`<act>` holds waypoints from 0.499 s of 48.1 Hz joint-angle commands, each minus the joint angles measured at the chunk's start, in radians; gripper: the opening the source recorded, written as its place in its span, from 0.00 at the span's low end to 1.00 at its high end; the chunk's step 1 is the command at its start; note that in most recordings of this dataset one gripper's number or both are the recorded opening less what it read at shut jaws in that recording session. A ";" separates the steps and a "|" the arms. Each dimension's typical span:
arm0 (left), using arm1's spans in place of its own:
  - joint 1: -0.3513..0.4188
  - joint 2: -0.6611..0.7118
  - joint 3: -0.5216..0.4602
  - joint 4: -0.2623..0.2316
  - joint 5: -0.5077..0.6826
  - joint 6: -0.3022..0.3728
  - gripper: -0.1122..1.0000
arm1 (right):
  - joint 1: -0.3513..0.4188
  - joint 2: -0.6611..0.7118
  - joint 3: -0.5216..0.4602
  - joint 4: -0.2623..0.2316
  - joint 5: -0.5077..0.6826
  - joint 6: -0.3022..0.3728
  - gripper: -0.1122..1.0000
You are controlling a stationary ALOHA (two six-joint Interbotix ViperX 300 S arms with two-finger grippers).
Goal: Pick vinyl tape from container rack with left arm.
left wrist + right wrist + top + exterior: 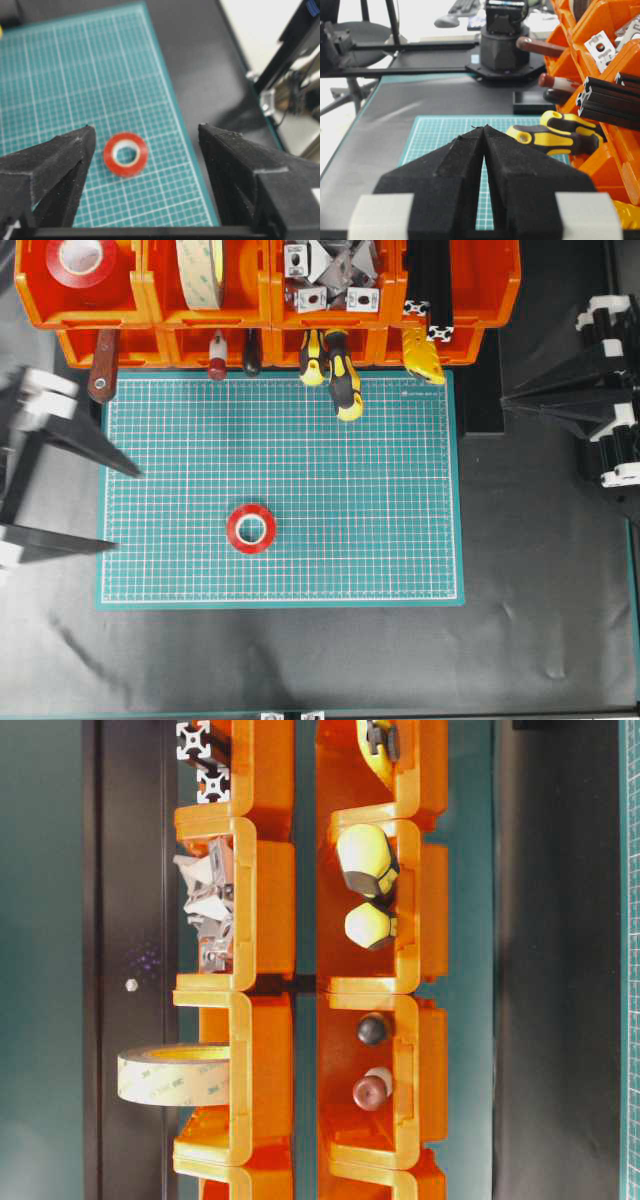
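Spanning the far edge of the black surface [540, 540], the container rack [270, 300] stood as 2 tiers of orange bins. The green mat [380, 490] lay directly in front of it.

The left end effector [125, 510] sat at the left edge of the mat, released, with its 2 jaws spread wide and nothing between them. The right end effector [503, 405] sat off the right edge of the mat. In the right wrist view its jaws were clenched tip to tip on nothing.

The vinyl tape [251, 528] lay flat on the mat, core hole up, well clear of the rack and in no bin. A larger red roll [82, 260] occupied the upper left bin.

Relation governing the next move:
1. The vinyl tape lay ahead of the left end effector [146, 129], between the lines of its jaws and slightly toward the left jaw in the left wrist view, apart from both.
2. The roll was round, so it had no long axis and no preferred jaw angle.
3. The left arm was much the nearer of the 2.
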 commanded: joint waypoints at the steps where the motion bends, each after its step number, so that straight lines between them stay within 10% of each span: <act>1: 0.003 -0.077 0.026 0.000 -0.015 0.000 0.79 | 0.000 0.002 -0.031 0.003 -0.006 0.002 0.11; 24: 0.058 -0.466 0.193 -0.002 -0.018 -0.009 0.76 | 0.000 -0.032 -0.020 0.003 -0.002 0.000 0.11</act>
